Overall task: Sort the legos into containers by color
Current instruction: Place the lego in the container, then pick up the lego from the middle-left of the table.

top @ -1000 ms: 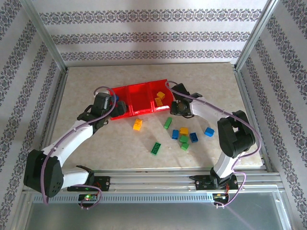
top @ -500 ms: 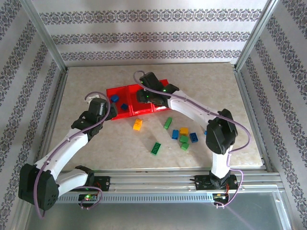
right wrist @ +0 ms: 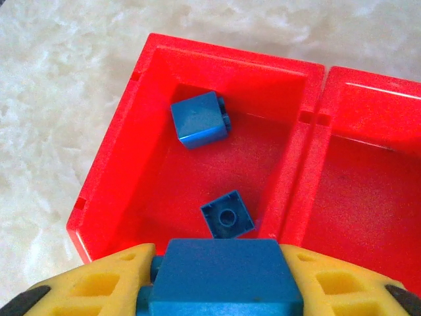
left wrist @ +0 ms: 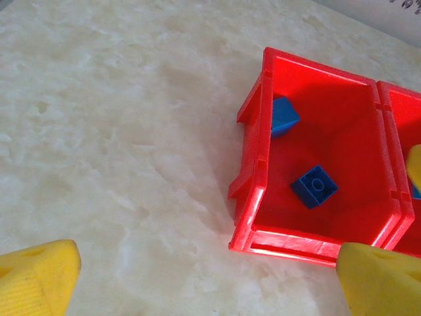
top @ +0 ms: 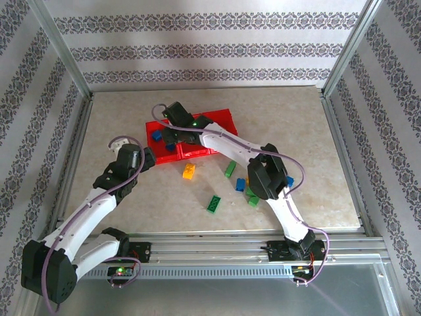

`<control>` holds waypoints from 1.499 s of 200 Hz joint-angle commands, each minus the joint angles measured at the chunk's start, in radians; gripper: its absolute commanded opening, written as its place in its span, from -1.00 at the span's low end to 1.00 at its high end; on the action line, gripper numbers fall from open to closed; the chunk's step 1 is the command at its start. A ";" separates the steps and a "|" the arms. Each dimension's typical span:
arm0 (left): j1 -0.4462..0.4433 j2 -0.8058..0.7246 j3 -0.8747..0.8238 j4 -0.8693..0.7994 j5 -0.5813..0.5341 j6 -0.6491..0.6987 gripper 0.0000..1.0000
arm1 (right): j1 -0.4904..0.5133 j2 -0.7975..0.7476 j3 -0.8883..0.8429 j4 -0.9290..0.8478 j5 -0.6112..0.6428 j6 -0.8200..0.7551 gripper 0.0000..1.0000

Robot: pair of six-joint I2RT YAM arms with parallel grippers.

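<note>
The long red tray (top: 214,122) lies at the table's middle back. Its left container (right wrist: 164,178) holds two blue legos (right wrist: 199,120) (right wrist: 227,214). My right gripper (right wrist: 222,263) hangs over that container's near side, shut on a blue lego (right wrist: 223,283). From above, the right gripper (top: 170,135) reaches across the tray from the right. My left gripper (left wrist: 207,283) stands open over bare table just off the tray's left near corner (left wrist: 247,240), with nothing between its yellow fingers (left wrist: 36,273). Loose legos lie in front of the tray: yellow (top: 189,171), green (top: 230,169) (top: 213,203), blue (top: 240,184).
The right arm's white forearm (top: 227,141) lies across the middle and right containers and hides what is in them. More legos (top: 253,199) (top: 289,181) sit partly under its elbow. A metal frame (top: 339,141) edges the table. Open tabletop (top: 131,112) lies left of the tray.
My right gripper has swung left along the tray, from its right end to over the left container. My left gripper has backed away from the tray toward the near left.
</note>
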 commanded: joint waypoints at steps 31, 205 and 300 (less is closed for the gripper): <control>0.012 -0.014 -0.010 0.027 0.003 -0.022 0.99 | 0.021 0.120 0.148 -0.050 -0.008 -0.061 -0.34; 0.012 -0.030 -0.003 0.047 0.033 0.023 0.99 | 0.020 0.059 0.223 -0.115 0.018 -0.062 0.43; -0.022 -0.043 0.056 0.034 0.129 0.081 0.99 | -0.044 -0.292 -0.260 -0.021 0.111 0.090 0.63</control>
